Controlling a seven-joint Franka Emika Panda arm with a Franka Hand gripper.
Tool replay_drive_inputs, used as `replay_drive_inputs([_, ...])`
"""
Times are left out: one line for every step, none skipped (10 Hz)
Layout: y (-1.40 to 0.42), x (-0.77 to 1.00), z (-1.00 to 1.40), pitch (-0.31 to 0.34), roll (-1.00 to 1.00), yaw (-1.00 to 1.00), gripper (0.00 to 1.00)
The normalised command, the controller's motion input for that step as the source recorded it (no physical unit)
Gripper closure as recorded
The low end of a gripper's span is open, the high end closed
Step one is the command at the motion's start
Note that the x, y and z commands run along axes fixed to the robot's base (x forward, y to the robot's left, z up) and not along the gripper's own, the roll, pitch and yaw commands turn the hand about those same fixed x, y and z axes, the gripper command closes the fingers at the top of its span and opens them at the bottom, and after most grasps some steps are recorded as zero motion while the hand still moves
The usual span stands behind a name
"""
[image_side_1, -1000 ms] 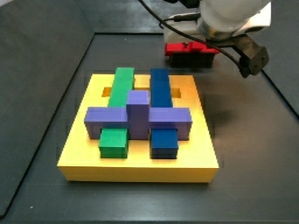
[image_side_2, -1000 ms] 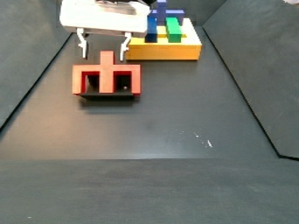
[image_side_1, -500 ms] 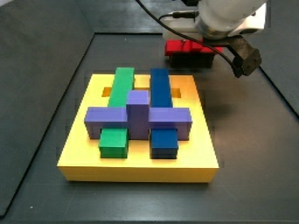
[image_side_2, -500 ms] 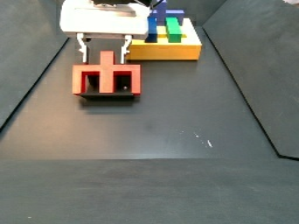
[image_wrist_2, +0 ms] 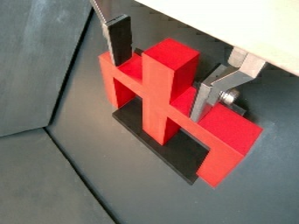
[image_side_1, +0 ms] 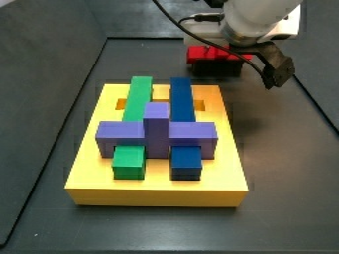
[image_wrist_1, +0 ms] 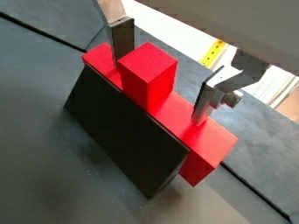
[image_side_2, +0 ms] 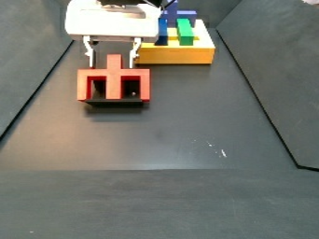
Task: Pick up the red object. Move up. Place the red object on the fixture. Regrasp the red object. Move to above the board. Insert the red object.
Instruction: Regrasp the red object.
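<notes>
The red object (image_side_2: pixel 115 85) rests on the black fixture (image_side_2: pixel 115 104), its crossbar spread wide and its central stem pointing up toward the gripper. In both wrist views the stem (image_wrist_1: pixel 147 72) (image_wrist_2: pixel 167 70) stands between the two silver fingers (image_wrist_1: pixel 118 42) (image_wrist_2: pixel 212 94), with a gap on each side. My gripper (image_side_2: pixel 110 49) (image_side_1: pixel 236 50) is open and hangs just over the red object, fingertips just below the stem's top. The fixture's dark face (image_wrist_1: pixel 114 131) (image_wrist_2: pixel 176 159) shows under the red piece. The yellow board (image_side_1: pixel 159 149) (image_side_2: pixel 174 52) carries green, blue and purple blocks.
The purple cross-shaped block (image_side_1: pixel 157 129) sits across the board's middle, with a green bar (image_side_1: pixel 135 99) and a blue bar (image_side_1: pixel 180 99) running under it. The dark floor (image_side_2: pixel 162 149) has raised edges on both sides. The arm's cable runs above the gripper.
My gripper has moved a little sideways, and its fingers straddle the red stem. The red object and fixture have not moved.
</notes>
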Motion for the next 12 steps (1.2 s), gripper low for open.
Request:
replay_drive_inputs([-0.02, 0.0, -0.02, 0.0, 0.08, 0.0, 0.0])
replay_drive_inputs([-0.03, 0.0, 0.0, 0.0, 0.01, 0.0, 0.0])
replay_drive_inputs([0.0, 0.0, 0.0, 0.0, 0.0, 0.0, 0.0])
replay_drive_inputs([0.0, 0.0, 0.0, 0.0, 0.0, 0.0, 1.0])
replay_drive_inputs([0.0, 0.0, 0.0, 0.0, 0.0, 0.0, 1.0])
replay_drive_inputs([0.0, 0.0, 0.0, 0.0, 0.0, 0.0, 1.0])
replay_drive_inputs([0.0, 0.0, 0.0, 0.0, 0.0, 0.0, 1.0])
replay_drive_inputs([0.0, 0.0, 0.0, 0.0, 0.0, 0.0, 1.0])
replay_drive_inputs([0.0, 0.0, 0.0, 0.0, 0.0, 0.0, 1.0])
replay_drive_inputs([0.0, 0.0, 0.0, 0.0, 0.0, 0.0, 1.0])
replay_drive_inputs([0.0, 0.0, 0.0, 0.0, 0.0, 0.0, 1.0])
replay_drive_inputs([0.0, 0.0, 0.0, 0.0, 0.0, 0.0, 1.0])
